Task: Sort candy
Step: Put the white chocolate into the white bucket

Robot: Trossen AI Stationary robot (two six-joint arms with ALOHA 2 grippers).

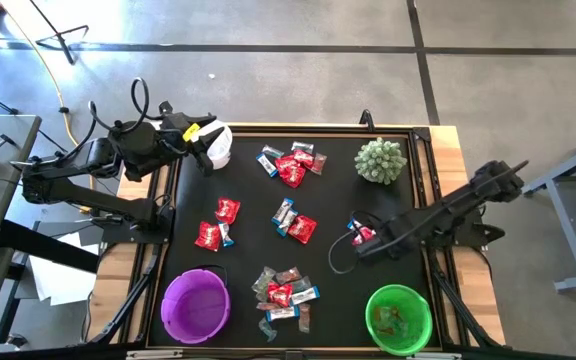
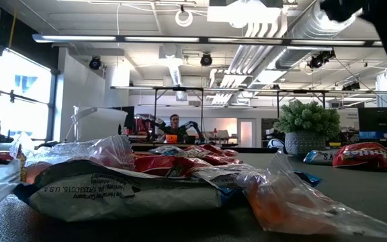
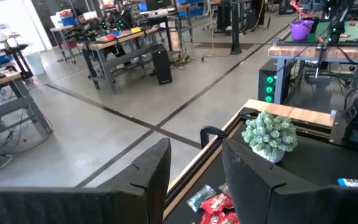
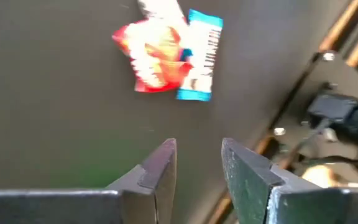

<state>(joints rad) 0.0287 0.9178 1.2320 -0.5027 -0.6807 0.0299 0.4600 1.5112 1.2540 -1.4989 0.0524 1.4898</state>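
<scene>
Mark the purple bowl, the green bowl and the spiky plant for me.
purple bowl [image 1: 173,300]: high view, left rim.
green bowl [image 1: 373,305]: high view, left rim.
spiky plant [image 1: 380,160]: high view, centre of its top.

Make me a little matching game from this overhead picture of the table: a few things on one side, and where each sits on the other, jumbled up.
Things:
1. purple bowl
2. green bowl
3. spiky plant
4. left gripper

Places:
a. far right part of the mat
b. near left corner
c. far left corner, over a white cup
d. near right corner

Pairs: 1-b, 2-d, 3-a, 4-c
</scene>
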